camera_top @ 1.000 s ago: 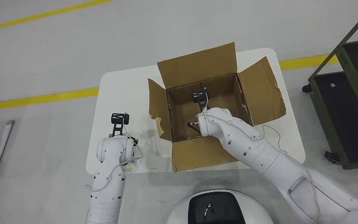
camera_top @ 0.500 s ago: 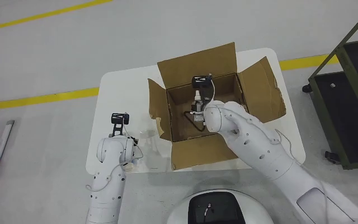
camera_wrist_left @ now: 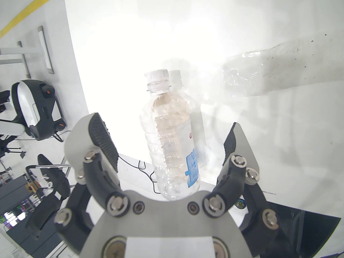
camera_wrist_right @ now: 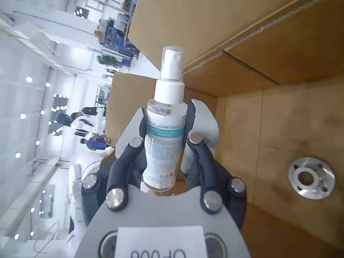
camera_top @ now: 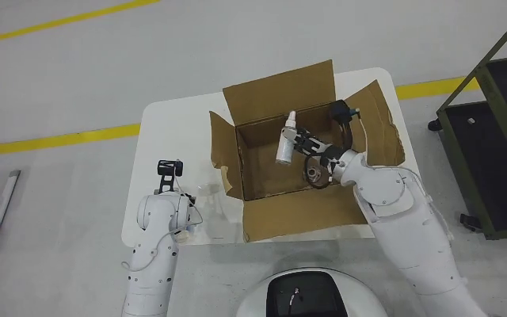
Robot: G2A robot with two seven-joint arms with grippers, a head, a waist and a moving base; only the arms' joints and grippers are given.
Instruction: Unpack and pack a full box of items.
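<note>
Your right pincer (camera_wrist_right: 166, 117) pinches a spray bottle (camera_wrist_right: 164, 146) by its middle, base just clear of the mount, above the open box (camera_top: 261, 173) holding a metal ring (camera_wrist_right: 311, 177). Your left pincer (camera_wrist_left: 165, 125) is spread, untouching, either side of a clear water bottle (camera_wrist_left: 172, 149) on the table (camera_wrist_left: 188, 28), its foot cut off.

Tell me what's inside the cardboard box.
A metal flange lies on the cardboard box floor. The right claw holds a spray bottle over the opening. The arm covers part of the floor, so anything under it is hidden.
</note>
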